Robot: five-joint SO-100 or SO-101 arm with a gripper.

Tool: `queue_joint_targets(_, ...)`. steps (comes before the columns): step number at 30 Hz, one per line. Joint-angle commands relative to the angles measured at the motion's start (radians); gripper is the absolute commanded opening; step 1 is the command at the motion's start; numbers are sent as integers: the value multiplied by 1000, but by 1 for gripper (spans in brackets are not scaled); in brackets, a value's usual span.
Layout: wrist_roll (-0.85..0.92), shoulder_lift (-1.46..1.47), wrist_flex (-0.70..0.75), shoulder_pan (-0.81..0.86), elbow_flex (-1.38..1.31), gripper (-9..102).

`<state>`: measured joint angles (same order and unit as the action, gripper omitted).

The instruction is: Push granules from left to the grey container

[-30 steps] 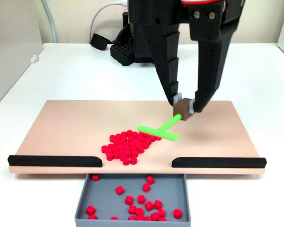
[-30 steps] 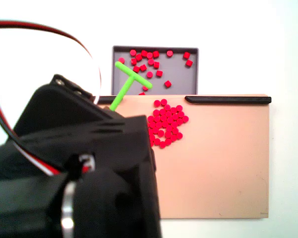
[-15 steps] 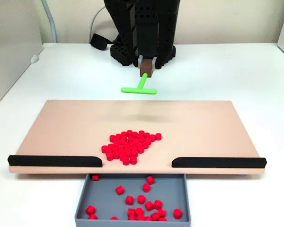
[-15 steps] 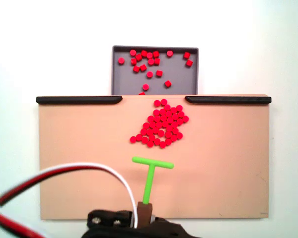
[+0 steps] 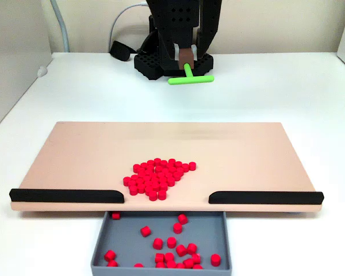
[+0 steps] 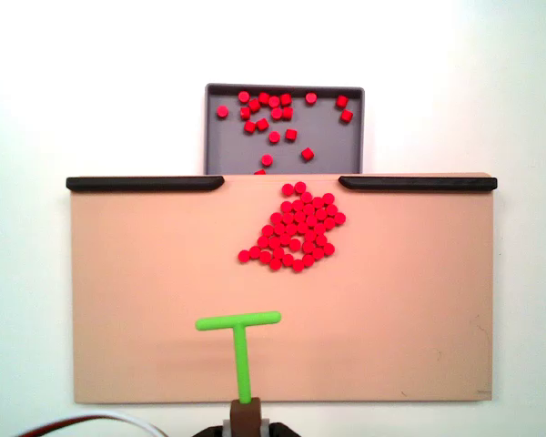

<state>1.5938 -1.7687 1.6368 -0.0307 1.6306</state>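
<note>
I can't read any writing or brand marks anywhere. The hand (image 5: 186, 59) is closed on the brown block of the green T pusher (image 5: 190, 79), held up at the far side of the white surface (image 5: 310, 92), off the tan board (image 5: 92, 149). The granules (image 5: 158, 177) sit in a cluster mid-board, near the front edge, facing the gap between the two black strips (image 5: 67, 195). More of them lie in the grey container (image 5: 103, 241) just past that gap. Bare board on both sides of the pile. A fixed view from above puts the pusher (image 6: 239, 346) over the board's near part, well apart from the pile (image 6: 296, 229).
</note>
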Motion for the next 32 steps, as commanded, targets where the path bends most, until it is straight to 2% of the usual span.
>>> queue_joint_targets(1, 28, 2, -15, 25, -8, 0)
queue_joint_targets(6, 55, 64, -17, 52, -21, 0)
queue_joint_targets(12, -43, 48, -18, 55, -23, 0)
queue_joint_targets(32, -43, 61, -18, 37, -23, 0)
